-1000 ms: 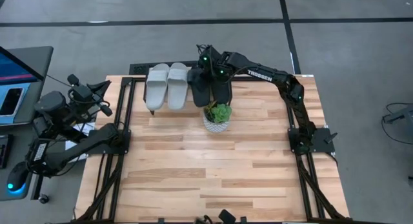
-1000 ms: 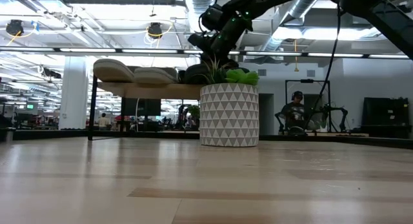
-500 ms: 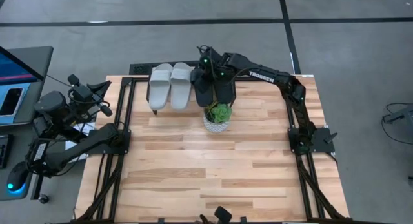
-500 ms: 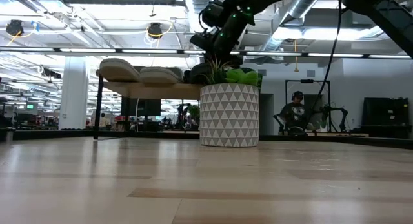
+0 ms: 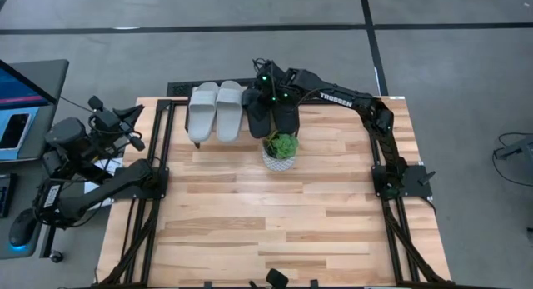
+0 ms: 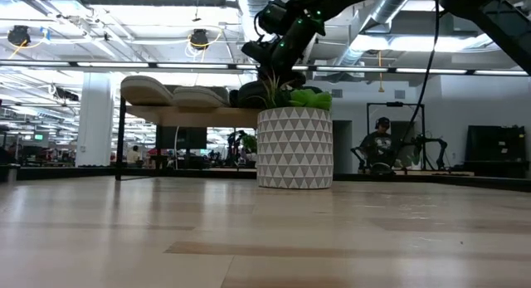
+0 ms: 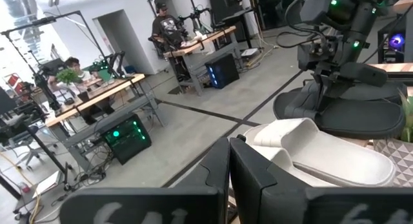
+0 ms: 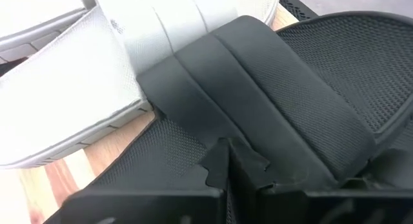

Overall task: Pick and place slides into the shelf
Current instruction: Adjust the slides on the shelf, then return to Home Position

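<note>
High view: we see all four slides, grey pair (image 5: 215,111) and black pair (image 5: 273,112), on the shelf (image 5: 196,139) at the worktop's far edge; placing looks nearly finished. Right wrist view: the right gripper (image 8: 227,161) shows jaws pressed together over a black slide's strap. Left wrist view: the left gripper (image 7: 229,161), parked aside, jaws closed.

"TROSSEN" on right arm (image 5: 337,97)

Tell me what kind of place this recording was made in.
Most likely a robotics lab or open workshop. The low view shows exposed ceiling ducts and a person at another rig; the left wrist view shows more workbenches. Here the right gripper hovers over slides on a shelf.
</note>
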